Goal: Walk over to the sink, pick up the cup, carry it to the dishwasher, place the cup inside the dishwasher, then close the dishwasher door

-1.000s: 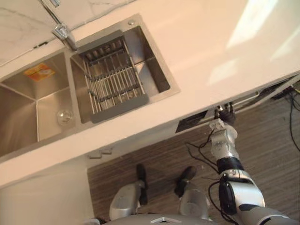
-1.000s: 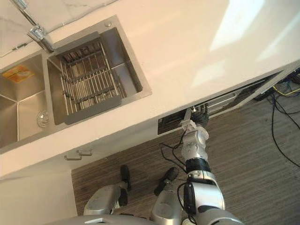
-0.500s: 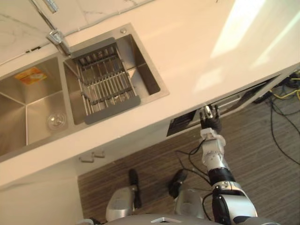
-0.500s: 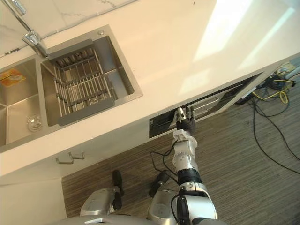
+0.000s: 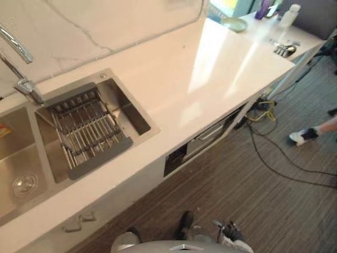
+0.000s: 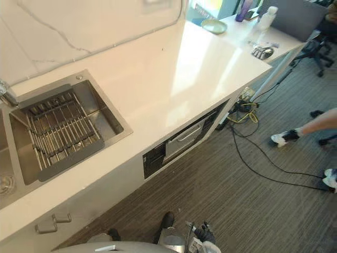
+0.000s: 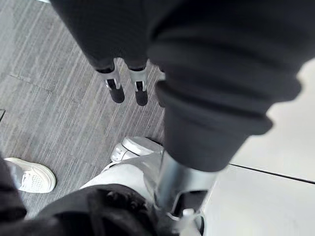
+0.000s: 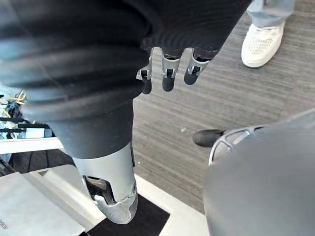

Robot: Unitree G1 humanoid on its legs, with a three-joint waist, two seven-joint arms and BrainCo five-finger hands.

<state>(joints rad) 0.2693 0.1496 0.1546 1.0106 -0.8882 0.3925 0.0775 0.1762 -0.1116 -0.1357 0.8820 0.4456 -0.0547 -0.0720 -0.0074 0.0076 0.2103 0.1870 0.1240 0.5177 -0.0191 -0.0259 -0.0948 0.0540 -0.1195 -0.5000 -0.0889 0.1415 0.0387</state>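
We cannot tell where the cup is; neither hand carries it. The left hand (image 7: 139, 91) hangs over the floor (image 7: 59, 98) with its silver, dark-tipped fingers straight and apart, gripping nothing. The right hand (image 8: 168, 78) hangs likewise, fingers straight and relaxed, with nothing between them. In the left eye view it appears at the bottom edge, right of centre.

The dishwasher (image 6: 176, 147) sits under the countertop edge at frame centre. It has a brushed-metal front with a horizontal bar handle (image 6: 185, 136) and a dark rectangular control panel (image 6: 154, 159) just to the left. The door stands upright, in line with the cabinet face.

The countertop (image 5: 200, 74) is a glossy white slab running from lower left to upper right, backed by a veined marble backsplash (image 5: 105, 26). At left, the stainless-steel sink (image 5: 129, 108) has two rectangular basins. The basin nearer frame centre holds a wire rack (image 5: 87, 132) of parallel metal rods in a grey frame. The other basin shows a round drain strainer (image 5: 23, 184). A curved chrome faucet (image 5: 16, 52) stands at the sink's rear edge.

At the counter's far end, upper right, stand a pale green dish (image 5: 234, 23) and a clear bottle (image 6: 266, 18). The floor is grey with fine stripes. Black and yellow cables (image 6: 242, 112) lie near the counter's end. A person's white shoe (image 5: 301, 137) is at the right edge.
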